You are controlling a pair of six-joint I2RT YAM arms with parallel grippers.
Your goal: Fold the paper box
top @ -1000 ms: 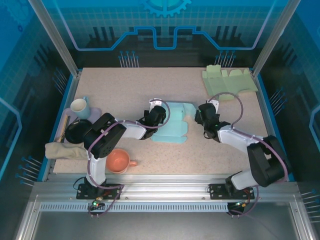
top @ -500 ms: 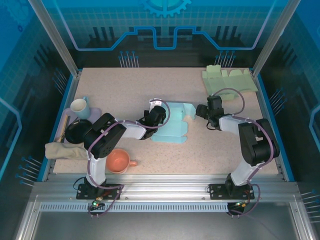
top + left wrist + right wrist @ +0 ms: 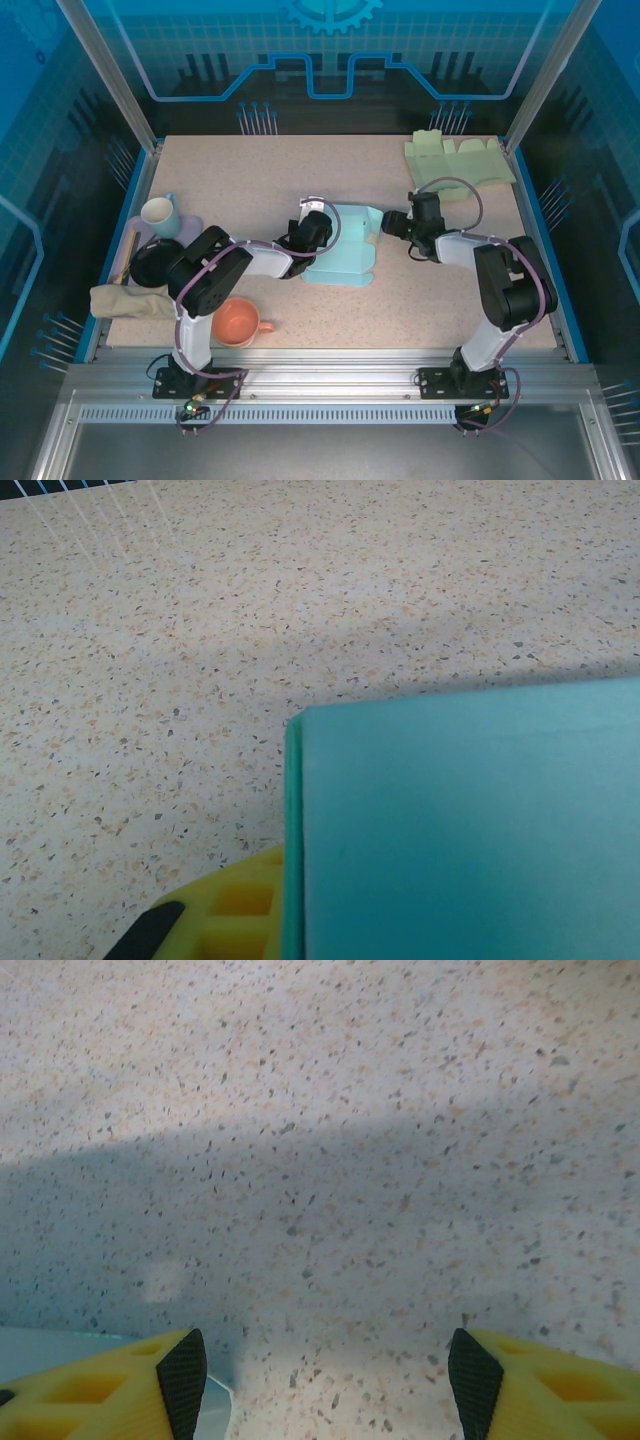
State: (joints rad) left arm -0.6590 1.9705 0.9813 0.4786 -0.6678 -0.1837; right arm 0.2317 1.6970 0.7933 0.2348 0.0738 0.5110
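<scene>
The teal paper box (image 3: 345,255) lies half-folded in the middle of the table. My left gripper (image 3: 314,229) is shut on its left edge. In the left wrist view a teal panel (image 3: 470,830) covers the lower right, and one yellow finger (image 3: 235,910) shows just left of the panel's edge. My right gripper (image 3: 393,223) sits low at the box's upper right flap. Its fingers (image 3: 180,1375) stand open over bare table, the gripper (image 3: 325,1375) holding nothing. A pale sliver of the box (image 3: 215,1412) shows beside the left pad.
Flat green paper boxes (image 3: 458,160) lie at the back right. On the left edge stand a white mug (image 3: 158,212), a black bowl (image 3: 155,263), a beige cloth (image 3: 125,301) and an orange mug (image 3: 238,321).
My right arm has folded in, and its gripper has shifted slightly left to the box's right flap. The left gripper and the box's body have stayed put, but the box's right flap has been pushed inward.
</scene>
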